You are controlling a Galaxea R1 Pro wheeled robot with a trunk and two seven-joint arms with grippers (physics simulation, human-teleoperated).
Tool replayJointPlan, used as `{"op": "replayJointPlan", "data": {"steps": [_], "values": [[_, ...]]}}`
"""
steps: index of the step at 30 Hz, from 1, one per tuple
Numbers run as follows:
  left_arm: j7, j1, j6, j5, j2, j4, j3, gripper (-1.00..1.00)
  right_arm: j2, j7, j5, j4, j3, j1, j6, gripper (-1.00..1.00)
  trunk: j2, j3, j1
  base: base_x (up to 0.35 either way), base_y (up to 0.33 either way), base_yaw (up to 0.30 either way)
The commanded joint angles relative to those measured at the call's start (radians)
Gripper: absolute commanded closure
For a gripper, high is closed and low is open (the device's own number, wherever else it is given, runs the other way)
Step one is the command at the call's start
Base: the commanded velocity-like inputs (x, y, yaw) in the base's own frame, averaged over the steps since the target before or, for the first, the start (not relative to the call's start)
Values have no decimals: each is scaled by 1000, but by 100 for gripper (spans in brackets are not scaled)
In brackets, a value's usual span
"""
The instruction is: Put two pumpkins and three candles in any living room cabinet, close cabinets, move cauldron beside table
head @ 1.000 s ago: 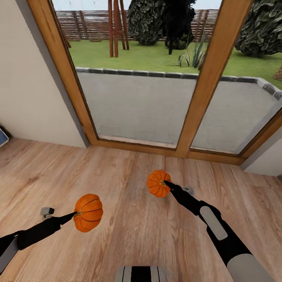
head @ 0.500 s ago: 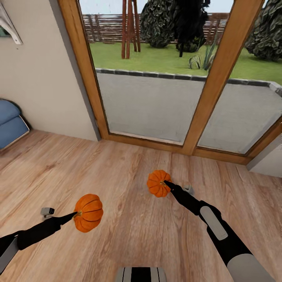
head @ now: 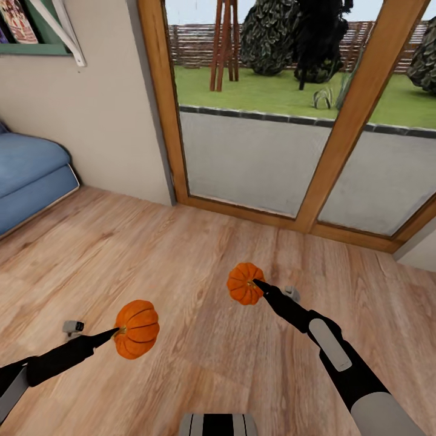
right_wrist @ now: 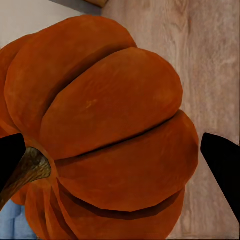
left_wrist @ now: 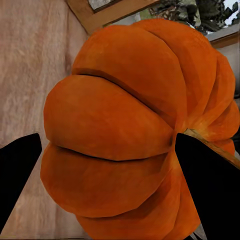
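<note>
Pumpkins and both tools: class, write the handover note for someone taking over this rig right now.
Left tool: shut on the left pumpkin, held clear of the wood floor.
Right tool: shut on the right pumpkin, also carried.
The robot faces a glass door, with a blue sofa at the left.
Done: both pumpkins picked up.
Left: put both pumpkins and the three candles inside a cabinet, close every cabinet, set the cauldron next to a table.

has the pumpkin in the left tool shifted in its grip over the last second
No. The left pumpkin sits at the same spot against the left tool and arm throughout. Only the background slid: the door frame moved right as the camera turned left.
</note>
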Motion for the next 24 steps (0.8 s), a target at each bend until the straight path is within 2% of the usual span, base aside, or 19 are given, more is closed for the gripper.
{"op": "replayJointPlan", "data": {"steps": [1, 24], "values": [[-1, -1, 10, 3, 0, -1, 1, 100, -1, 1, -10, -1, 1, -1, 3, 100, 0, 0, -1, -278, -170, 273], [0, -1, 10, 2, 0, -1, -2, 100, -1, 1, -10, 0, 1, 0, 3, 100, 0, 12, -1, -261, -214, 274]]}}
